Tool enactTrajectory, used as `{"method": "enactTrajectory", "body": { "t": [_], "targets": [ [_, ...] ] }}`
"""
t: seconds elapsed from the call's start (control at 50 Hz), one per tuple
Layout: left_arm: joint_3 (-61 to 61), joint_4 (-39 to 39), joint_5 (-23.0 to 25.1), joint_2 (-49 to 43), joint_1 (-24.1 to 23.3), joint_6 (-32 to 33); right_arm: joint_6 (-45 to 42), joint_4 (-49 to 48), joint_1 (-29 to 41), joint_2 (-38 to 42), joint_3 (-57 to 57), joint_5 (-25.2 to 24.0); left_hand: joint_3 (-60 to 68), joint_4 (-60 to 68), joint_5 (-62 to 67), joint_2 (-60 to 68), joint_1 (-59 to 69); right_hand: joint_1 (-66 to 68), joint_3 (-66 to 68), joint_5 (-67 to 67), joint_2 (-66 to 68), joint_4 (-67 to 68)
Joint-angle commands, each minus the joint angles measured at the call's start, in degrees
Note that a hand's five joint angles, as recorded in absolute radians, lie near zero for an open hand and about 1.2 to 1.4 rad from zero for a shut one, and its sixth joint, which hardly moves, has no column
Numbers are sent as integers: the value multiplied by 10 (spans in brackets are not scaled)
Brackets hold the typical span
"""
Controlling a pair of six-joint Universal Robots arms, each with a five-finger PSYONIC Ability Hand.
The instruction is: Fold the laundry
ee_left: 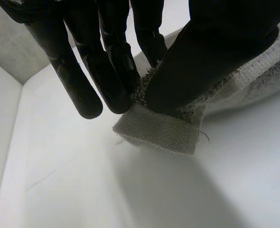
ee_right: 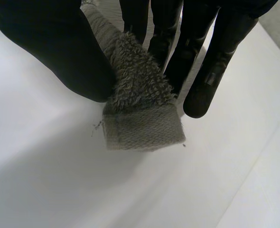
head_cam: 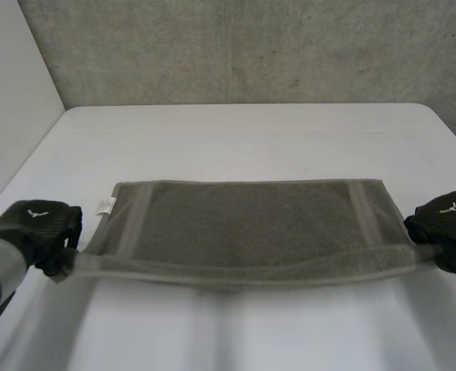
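I see the grey towel [head_cam: 247, 220] spread across the middle of the frame on the white worktop [head_cam: 243, 135]. My left robot hand [head_cam: 44, 230], at the lower left, pinches its near left corner. My right robot hand [head_cam: 449, 226], at the lower right, pinches the near right corner.
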Motion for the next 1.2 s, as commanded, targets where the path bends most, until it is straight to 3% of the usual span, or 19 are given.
{"method": "enactTrajectory", "body": {
  "t": [0.02,0.12,0.26,0.46,0.48,0.5,0.52,0.54,0.56,0.6,0.64,0.82,0.92,1.1,1.2],
  "targets": [
    [87,82,-1,-141,-4,-6,73,-57,23,116,-88,5,102,103,108,103,123,243,123,140,125,117],
    [182,102,-2,-234,-11,-11,110,-76,67,195,-169,25,102,103,108,103,123,243,123,140,125,117],
    [334,120,-6,-369,-22,-31,117,-148,98,296,-278,104,102,103,108,103,123,243,123,140,125,117],
    [452,125,-5,-464,-27,-39,114,-190,126,381,-366,128,102,103,108,103,123,243,123,140,125,117],
    [452,125,-5,-464,-27,-39,114,-191,129,389,-374,134,102,103,108,103,123,115,-5,12,-3,-10],
    [458,129,-3,-471,-30,-39,114,-191,129,389,-374,134,102,103,108,103,123,114,-6,11,-4,-12],
    [460,142,-3,-474,-34,-40,113,-195,131,394,-380,142,-136,-135,-130,-134,-115,-424,-544,-527,-542,-550],
    [460,143,-3,-474,-34,-40,113,-203,135,397,-388,154,-138,-138,-132,-137,-117,-457,-577,-560,-575,-583],
    [459,155,-4,-474,-39,-36,113,-203,135,397,-388,154,-598,-597,-592,-597,-577,-457,-577,-560,-575,-583],
    [457,168,-3,-471,-46,-38,118,-219,137,396,-398,167,-540,-540,-534,-539,-519,-457,-577,-560,-575,-583],
    [454,188,-4,-462,-59,-39,129,-265,143,379,-405,184,-598,-597,-592,-597,-577,-457,-577,-560,-575,-583],
    [403,194,-4,-386,-61,-40,190,-316,137,278,-337,181,-598,-597,-592,-597,-577,-457,-577,-560,-575,-583],
    [337,195,-3,-326,-63,-40,207,-307,133,189,-225,153,-598,-597,-592,-597,-577,-457,-577,-560,-575,-583],
    [173,248,-2,-225,-82,-42,209,-276,80,146,-70,97,-598,-597,-592,-597,-577,-457,-577,-560,-575,-583],
    [107,324,-2,-202,-85,-44,209,-281,54,143,-10,63,-598,-597,-592,-597,-577,-325,-445,-428,-443,-451]
  ]
}}
